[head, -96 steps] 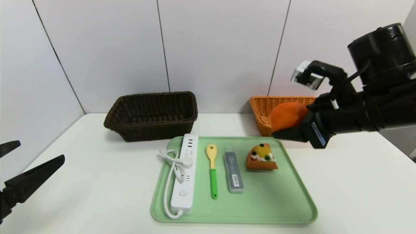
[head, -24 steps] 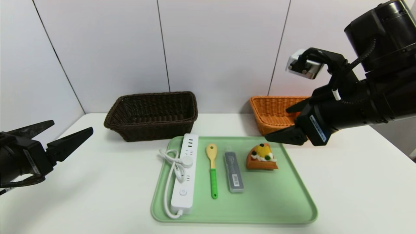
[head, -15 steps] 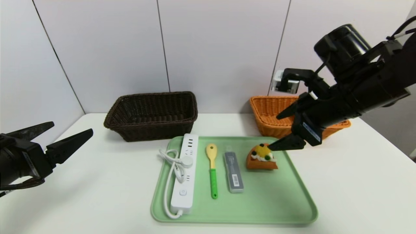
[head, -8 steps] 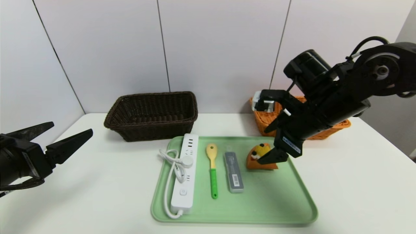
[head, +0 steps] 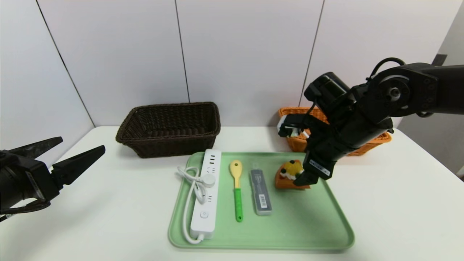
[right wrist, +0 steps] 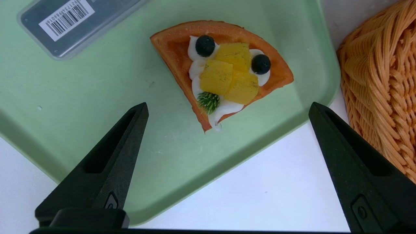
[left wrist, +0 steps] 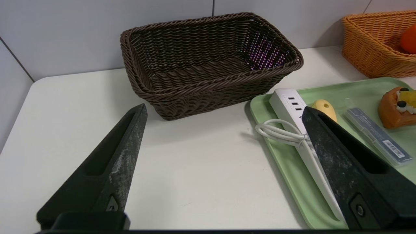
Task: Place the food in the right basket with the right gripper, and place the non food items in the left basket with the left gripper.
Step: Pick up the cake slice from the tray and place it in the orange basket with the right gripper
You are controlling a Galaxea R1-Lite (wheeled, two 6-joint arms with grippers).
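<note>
Tray (head: 326,232), pale green, is set on the white table (head: 398,203) in front of two baskets. Four things are laid on it in a row: white power strip (head: 206,192) w/ coiled cord at the left, yellow-green spoon (head: 236,188) beside it, grey case (head: 260,192) w/ barcode label next, and cake slice (head: 286,174) at the right end, near the tray's right rim.

Right tool (right wrist: 227,110) is angled steeply down over the cake slice, tips spread wide. In the right wrist view the slice is seen ahead of and between the two tips, touched by neither. It is topped w/ yellow fruit pieces, two dark berries and white cream, and lies flat on the tray.

Orange basket (head: 366,143) is partly hidden behind the right arm, just beyond the tray's far right corner; an orange round item (left wrist: 410,39) is seen inside it in the left wrist view.

Brown basket (head: 170,127) stands at the far left of the tray, nothing seen in it.

Left tool (head: 58,157) is held level at the table's left edge, tips spread, well apart from the tray.
</note>
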